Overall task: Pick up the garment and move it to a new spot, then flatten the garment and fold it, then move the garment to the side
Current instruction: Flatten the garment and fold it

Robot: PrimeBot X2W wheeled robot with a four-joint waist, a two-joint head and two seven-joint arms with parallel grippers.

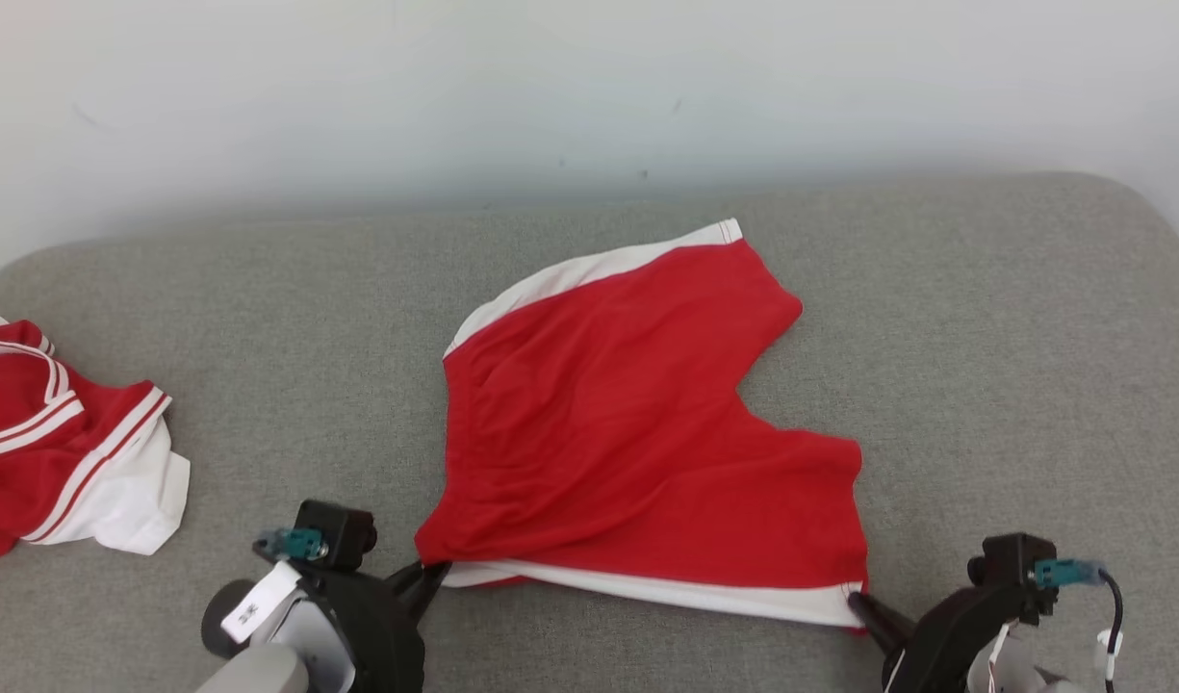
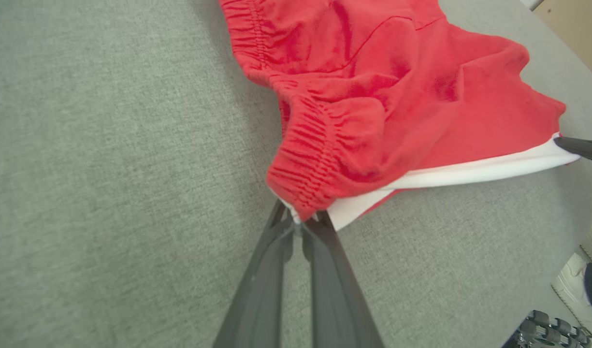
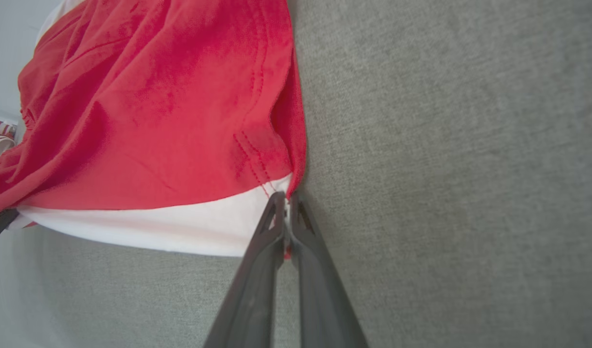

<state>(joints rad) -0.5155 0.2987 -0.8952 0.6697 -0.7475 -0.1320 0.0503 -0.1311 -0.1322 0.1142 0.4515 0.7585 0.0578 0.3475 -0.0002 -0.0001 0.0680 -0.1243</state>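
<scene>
At the head view's left edge a striped garment (image 1: 64, 448) is cut off, its full shape untellable. In the left wrist view's lower right corner a white shoe (image 2: 573, 278) is cropped, and wheeled gear (image 2: 547, 327) is too cut off to name. The left gripper (image 2: 300, 223) has its tips partly hidden beneath the garment (image 2: 373, 96) at centre frame
</scene>
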